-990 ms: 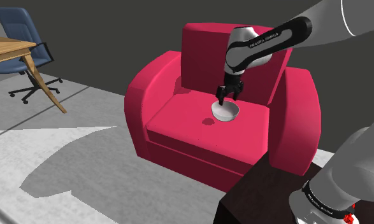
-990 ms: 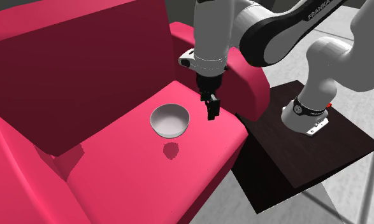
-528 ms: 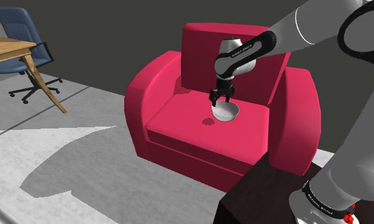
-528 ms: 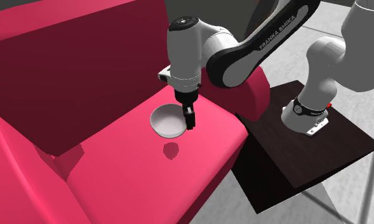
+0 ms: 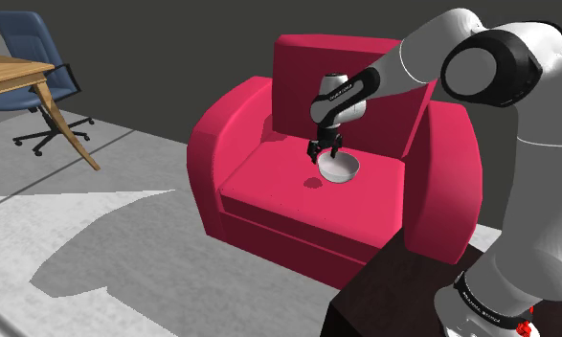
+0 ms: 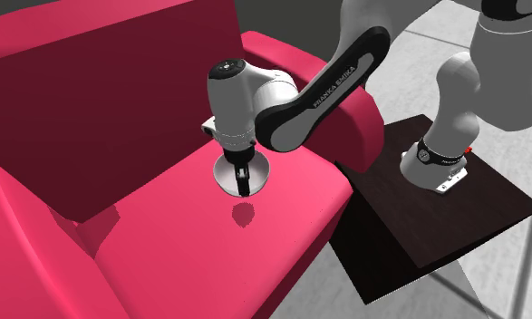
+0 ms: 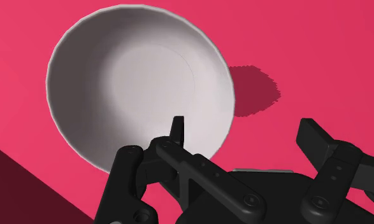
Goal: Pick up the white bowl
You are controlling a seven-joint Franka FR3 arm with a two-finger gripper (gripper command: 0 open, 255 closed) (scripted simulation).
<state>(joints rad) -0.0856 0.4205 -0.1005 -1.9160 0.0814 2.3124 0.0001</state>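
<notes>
White bowl (image 5: 341, 169) sits upright on the seat cushion (image 5: 298, 201) of a red armchair (image 5: 233, 124), toward the far part of the seat, close under the backrest (image 5: 303, 77). In the second exterior view the bowl (image 6: 226, 173) is near the seat's right side, with the right armrest (image 6: 350, 109) just beyond.

Pincer (image 5: 325, 154) is down at the bowl, pointing downward. It stands over the bowl's left rim in the shoulder view. In the second exterior view the pincer (image 6: 243, 179) covers the middle of the bowl.

Wrist view: fingers spread apart. One fingertip (image 7: 178, 129) is over the inside of the bowl (image 7: 137, 83), close to its wall. The other fingertip (image 7: 313, 132) is outside, over red cushion (image 7: 306, 44). Bowl wall lies between the two. Cannot tell if either finger touches it. Bowl interior is plain and holds nothing.

A small round shadow (image 7: 252, 89) lies on the cushion just beside the bowl.

Around: the arm (image 6: 318, 82) reaches across the right armrest from the dark box stand (image 6: 418, 217), which sits beside the armchair on that side. Backrest rises just behind the bowl. Far off at the shoulder view's left are a blue office chair (image 5: 30, 57) and a wooden table (image 5: 15, 75), well apart from the armchair on the grey floor (image 5: 97, 239).
</notes>
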